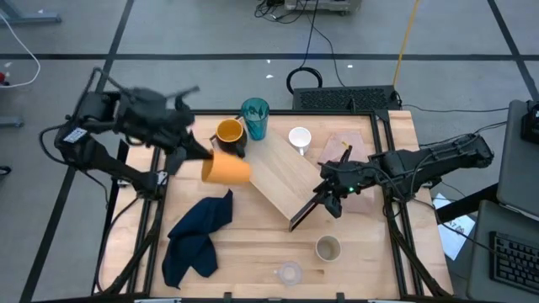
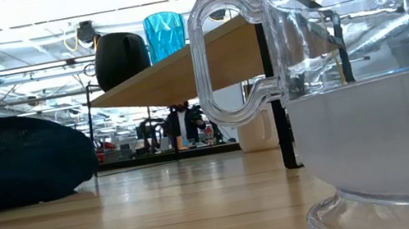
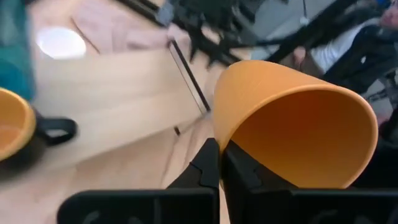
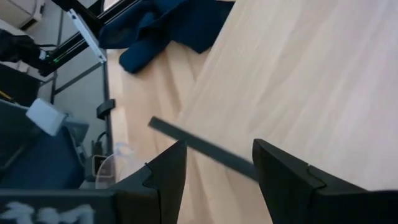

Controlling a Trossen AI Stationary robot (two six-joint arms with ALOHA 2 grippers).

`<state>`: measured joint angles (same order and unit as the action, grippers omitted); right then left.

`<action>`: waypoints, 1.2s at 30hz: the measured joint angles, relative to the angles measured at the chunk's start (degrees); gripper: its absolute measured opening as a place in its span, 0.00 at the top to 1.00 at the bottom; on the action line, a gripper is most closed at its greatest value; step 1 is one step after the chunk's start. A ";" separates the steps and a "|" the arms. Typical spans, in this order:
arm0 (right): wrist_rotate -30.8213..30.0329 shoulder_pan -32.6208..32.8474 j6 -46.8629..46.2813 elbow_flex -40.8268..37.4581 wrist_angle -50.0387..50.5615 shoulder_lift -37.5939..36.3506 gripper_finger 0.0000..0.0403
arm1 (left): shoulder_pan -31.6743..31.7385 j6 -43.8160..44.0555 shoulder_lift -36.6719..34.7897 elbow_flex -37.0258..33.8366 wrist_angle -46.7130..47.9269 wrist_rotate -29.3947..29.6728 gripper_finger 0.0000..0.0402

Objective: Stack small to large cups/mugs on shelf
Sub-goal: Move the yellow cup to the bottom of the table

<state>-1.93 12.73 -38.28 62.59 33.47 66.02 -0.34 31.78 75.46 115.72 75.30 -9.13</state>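
**Orange cup pinched at the rim, shelf edge between the other jaws**

Jaws on your left gripper [image 3: 219, 163] are squeezed together on the orange cup's [image 1: 226, 169] rim, wall pinched between them. You've got it tipped on its side, just off the shelf's [image 1: 282, 172] left end, near the yellow mug [image 1: 229, 133].

Your right gripper [image 4: 217, 163] has its jaws apart, straddling the shelf's dark end support [image 4: 202, 145]; can't tell if they touch it.

Teal tumbler [image 1: 255, 118] and white mug [image 1: 300, 138] sit by the shelf's far side. Beige cup [image 1: 328, 248] and clear cup [image 1: 290, 273] stand near the front edge, navy cloth [image 1: 195, 236] to their left.
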 joint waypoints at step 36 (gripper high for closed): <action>0.20 -5.55 11.99 0.00 0.87 0.00 0.57 | -22.79 19.80 26.41 -0.02 10.39 5.86 1.00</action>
<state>-1.74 7.18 -26.28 62.59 34.35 66.02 -23.14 51.58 101.86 115.70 85.69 -3.27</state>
